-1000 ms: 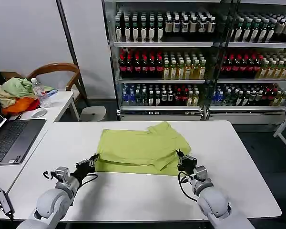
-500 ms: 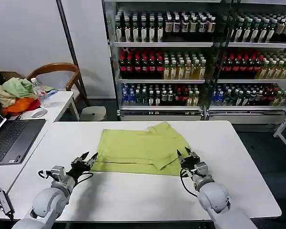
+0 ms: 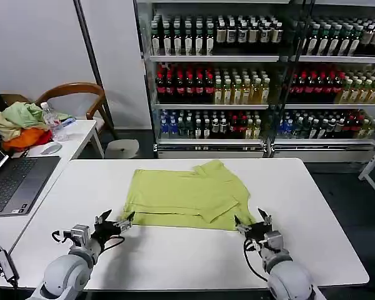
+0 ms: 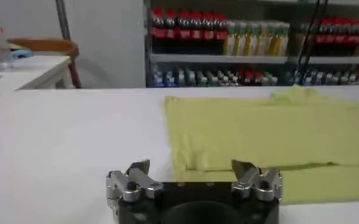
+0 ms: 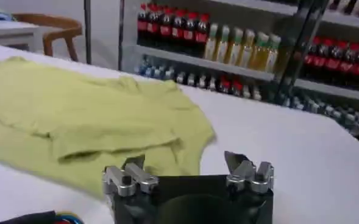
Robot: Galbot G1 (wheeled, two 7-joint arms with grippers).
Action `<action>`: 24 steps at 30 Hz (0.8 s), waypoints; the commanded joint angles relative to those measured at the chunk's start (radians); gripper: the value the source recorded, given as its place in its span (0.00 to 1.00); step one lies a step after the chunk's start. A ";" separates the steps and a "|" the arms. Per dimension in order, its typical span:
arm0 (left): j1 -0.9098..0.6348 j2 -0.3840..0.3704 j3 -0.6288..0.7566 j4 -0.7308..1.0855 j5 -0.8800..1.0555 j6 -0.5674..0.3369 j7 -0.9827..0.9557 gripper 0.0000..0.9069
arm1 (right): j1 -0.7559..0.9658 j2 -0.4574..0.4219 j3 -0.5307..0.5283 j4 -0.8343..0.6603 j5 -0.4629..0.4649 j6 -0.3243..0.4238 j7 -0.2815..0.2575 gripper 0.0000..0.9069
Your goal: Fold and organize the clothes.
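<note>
Lime yellow-green T-shirt [image 3: 186,199], partly folded with one layer turned over the other, lies flat in the middle of a white table [image 3: 312,206], its plain face up. The left gripper [image 3: 114,224] hovers just off the shirt's near left corner, fingers spread wide and holding nothing. The right gripper [image 3: 253,224] sits just off the near right corner, equally wide open and empty; its wrist view shows the shirt's hem right before the jaws, apart from them.

To the left stands a second white table [image 3: 81,134] carrying an open laptop [image 3: 12,181], a computer mouse [image 3: 50,148], a clear water bottle [image 3: 52,122] and a bundle of pale green, cream and orange fabrics [image 3: 20,125]. A wooden chair [image 3: 81,94] stands behind that table, and a round white stool [image 3: 122,149] is on the floor beside it. Across the far side of the room run glass-fronted shelves [image 3: 237,75] stocked with rows of bottled drinks in dark, red, yellow and blue.
</note>
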 commanded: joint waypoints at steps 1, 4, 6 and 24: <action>0.005 -0.001 0.010 0.008 0.009 0.049 -0.019 0.08 | -0.050 -0.003 0.011 0.019 0.011 -0.004 0.011 0.00; -0.003 -0.002 0.017 0.017 0.009 0.048 -0.016 0.08 | -0.041 0.001 0.009 0.008 0.021 -0.004 0.010 0.00; -0.006 -0.002 0.022 0.022 0.010 0.046 -0.012 0.08 | -0.032 0.003 0.004 -0.004 0.032 -0.004 0.009 0.00; 0.188 0.020 -0.030 -0.156 0.057 0.051 0.048 0.07 | -0.162 -0.044 0.046 0.123 0.028 0.001 -0.023 0.00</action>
